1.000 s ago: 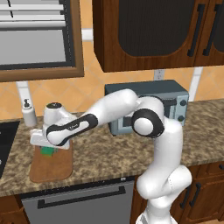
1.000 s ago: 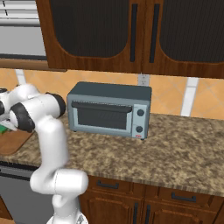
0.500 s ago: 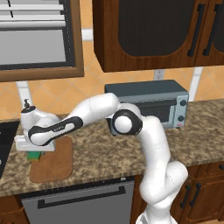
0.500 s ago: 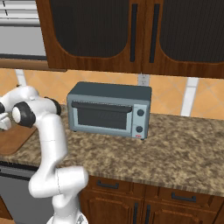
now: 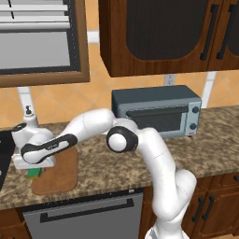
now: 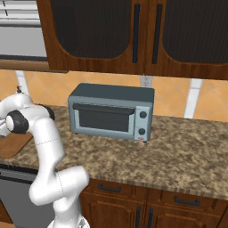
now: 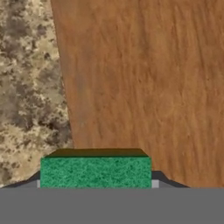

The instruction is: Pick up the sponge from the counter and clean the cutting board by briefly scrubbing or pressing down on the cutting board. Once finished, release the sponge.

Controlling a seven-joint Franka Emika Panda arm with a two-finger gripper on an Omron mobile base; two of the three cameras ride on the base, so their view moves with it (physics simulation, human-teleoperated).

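Hand state: the hand [image 5: 33, 172] is closed on the sponge [image 7: 95, 172], which sits clamped between its jaws in the hand view.
Sponge location: at the left edge of the board [image 5: 58, 170], over the board's near-left part, where board meets counter [image 5: 112, 170]. Whether it touches the wood or hangs just above it cannot be told.
Risk, edge: the sponge sits close to the board's left rim; a stroke further left would carry it off the wood onto the granite, and the scrub would not count as cleaning the board.
Risk, board shift: the board is thin and lies loose on the counter; a hard sideways push with the sponge pressed down could slide it.
Risk, bottle: a small white bottle [image 5: 29, 118] stands behind the board's far-left corner, near the arm's wrist; a wide sweep backward could knock it.
Risk, release: letting go while pressing down may leave the sponge stuck to a finger pad or tipped on edge.
Sponge, look: small rectangular block, bright green grainy face, darker top edge.
Board, look: flat reddish-brown wood, grain running lengthwise, rounded corners, far larger than the sponge.
Toaster oven [image 6: 112, 111]: well to the right of the board, out of the way.
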